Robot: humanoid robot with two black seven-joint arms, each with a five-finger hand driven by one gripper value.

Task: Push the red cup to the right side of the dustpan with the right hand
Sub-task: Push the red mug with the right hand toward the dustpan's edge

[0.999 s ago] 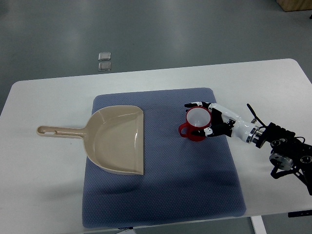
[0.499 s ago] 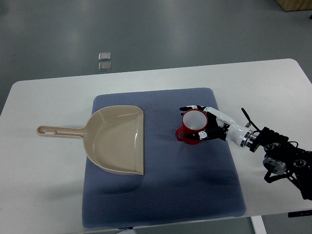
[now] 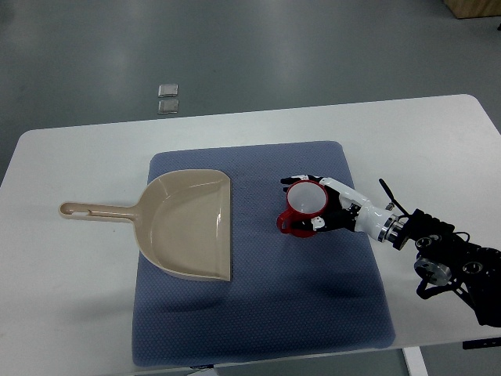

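Note:
The red cup (image 3: 307,199), white inside, stands upright on the blue mat, its handle pointing to the lower left. My right hand (image 3: 299,205) reaches in from the right edge and wraps the cup: the fingers (image 3: 300,179) curl over its far side and the thumb lies at its near side. The beige dustpan (image 3: 188,223) lies to the left on the mat, its mouth facing right and its handle pointing left. A strip of bare mat separates the cup from the dustpan's open edge. My left arm does not show.
The blue mat (image 3: 313,298) covers the middle of the white table (image 3: 78,313). The table's edges run close to the mat's front. Two small grey squares (image 3: 167,99) lie on the floor beyond the table.
My right hand has slid the red cup to the left and slightly nearer, closing the gap to the dustpan's mouth. The dustpan has not moved.

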